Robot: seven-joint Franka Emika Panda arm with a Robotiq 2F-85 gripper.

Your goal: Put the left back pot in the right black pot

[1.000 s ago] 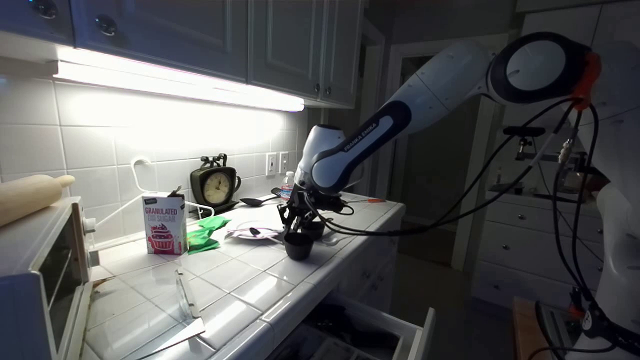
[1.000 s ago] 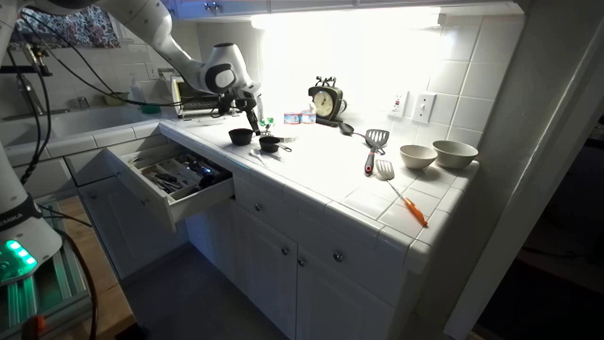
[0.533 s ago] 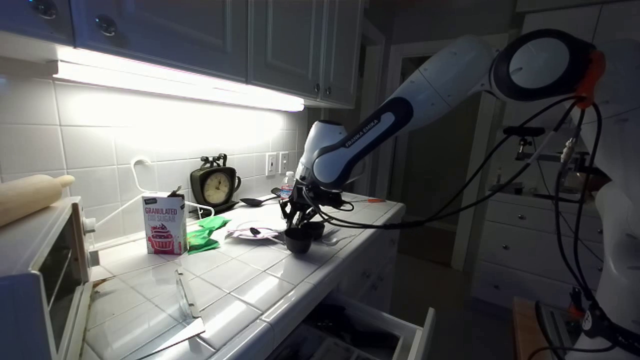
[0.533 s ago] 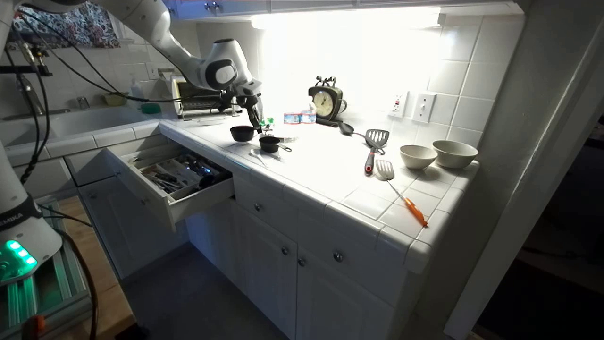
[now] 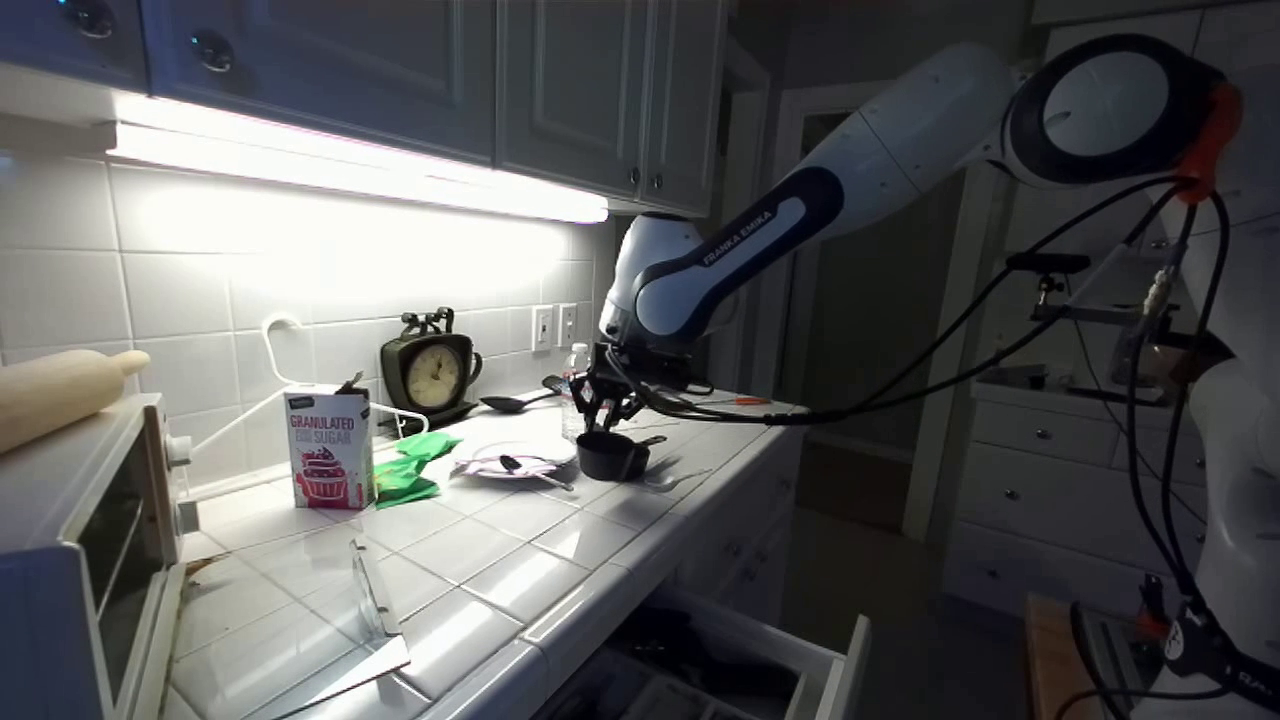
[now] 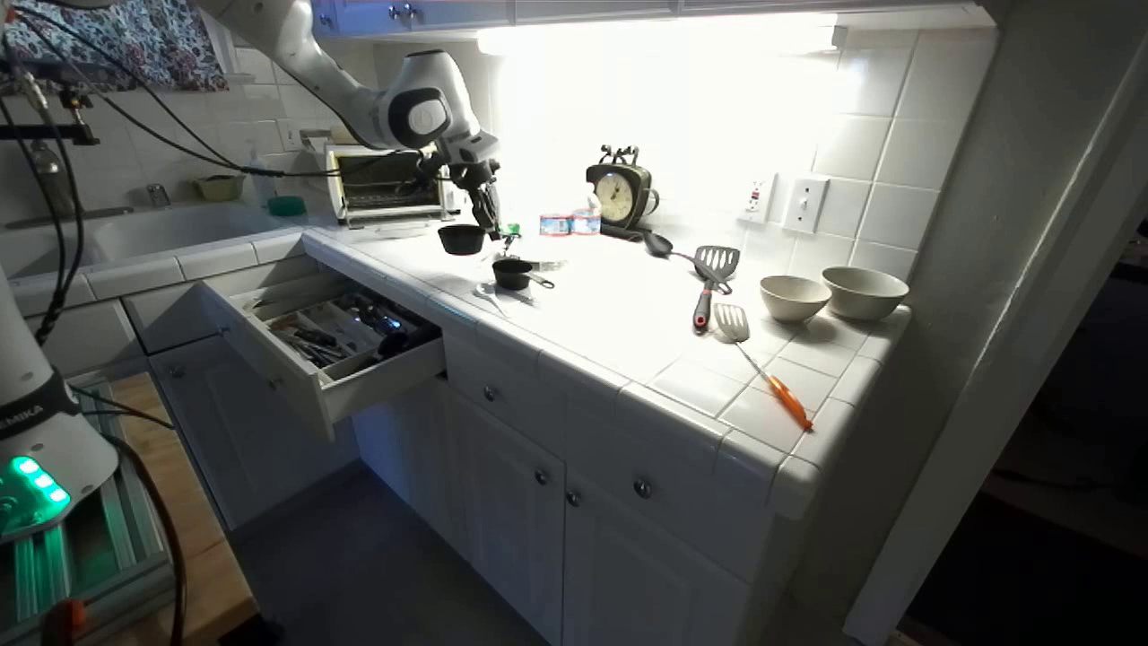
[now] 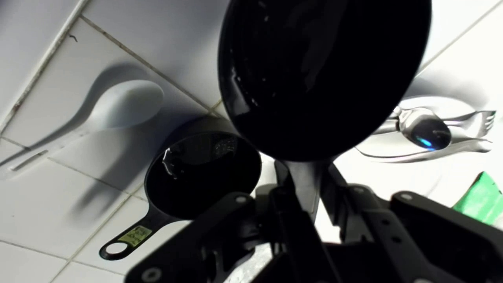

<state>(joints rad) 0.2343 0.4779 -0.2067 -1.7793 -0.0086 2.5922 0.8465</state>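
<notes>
The left back pot (image 6: 461,240), a small black cup with a short handle, hangs above the counter in my gripper (image 6: 491,231). In the wrist view my gripper (image 7: 307,177) is shut on its handle, and the pot (image 7: 322,78) opens towards the camera, large and close. The right black pot (image 6: 512,274) stands upright on the counter, lower and to the right of the held one in that exterior view. In the wrist view the right black pot (image 7: 204,175) lies below and left, partly covered by the held pot. In an exterior view the held pot (image 5: 603,457) hides most of it.
A white spoon (image 7: 125,104) lies by the right pot. A plate with cutlery (image 5: 500,462), a water bottle (image 5: 574,385), a green packet (image 5: 410,470) and a sugar carton (image 5: 330,450) stand around. A drawer (image 6: 377,381) is open below. Two bowls (image 6: 794,298) stand farther off.
My gripper has risen with the left back pot, lifting it off the counter, and it now overlaps the right pot in an exterior view. The right pot has not moved.
</notes>
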